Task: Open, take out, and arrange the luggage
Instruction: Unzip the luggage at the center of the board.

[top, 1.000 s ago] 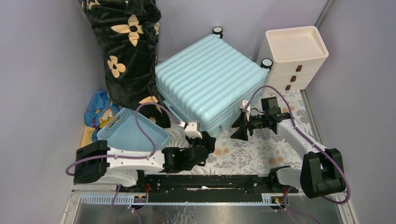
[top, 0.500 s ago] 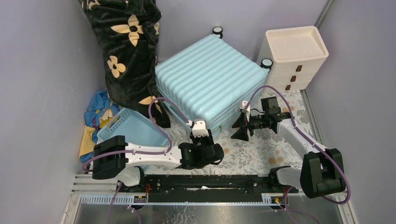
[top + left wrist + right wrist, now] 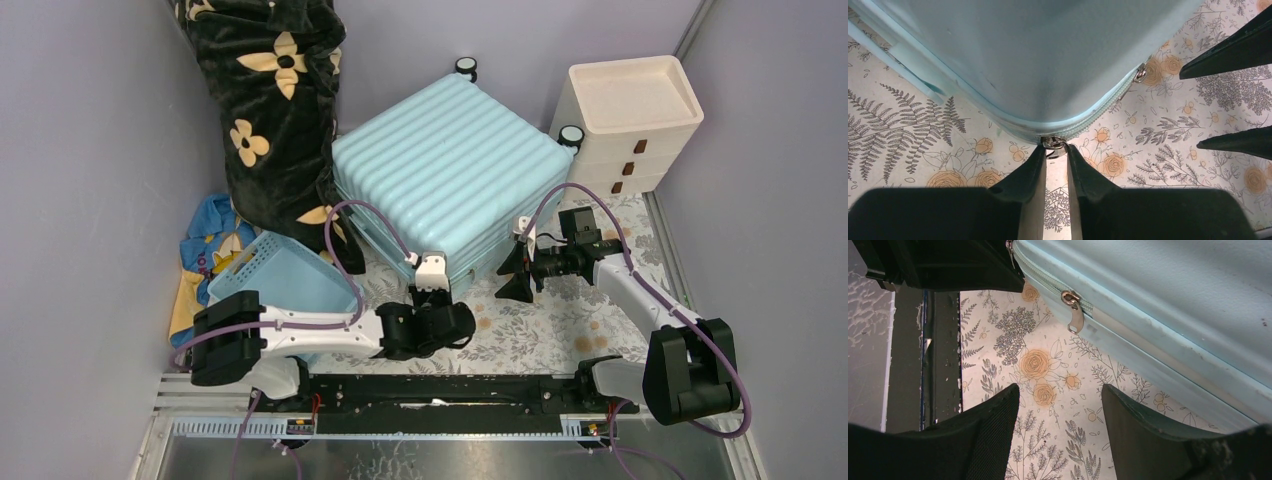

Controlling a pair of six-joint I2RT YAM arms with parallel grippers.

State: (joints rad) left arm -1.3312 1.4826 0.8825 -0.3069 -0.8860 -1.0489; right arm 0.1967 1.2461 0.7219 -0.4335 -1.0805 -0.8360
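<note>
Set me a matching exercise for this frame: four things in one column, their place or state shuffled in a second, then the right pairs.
Things:
1. luggage
2. basket
3. drawer unit
4. right gripper

Place or state:
a. cream, far right corner
b. open, holding nothing, just short of a zipper pull
c. lying flat in the middle, shell closed
d. left of the luggage, near edge

Pairs: 1-c, 2-d, 3-a, 4-b
</note>
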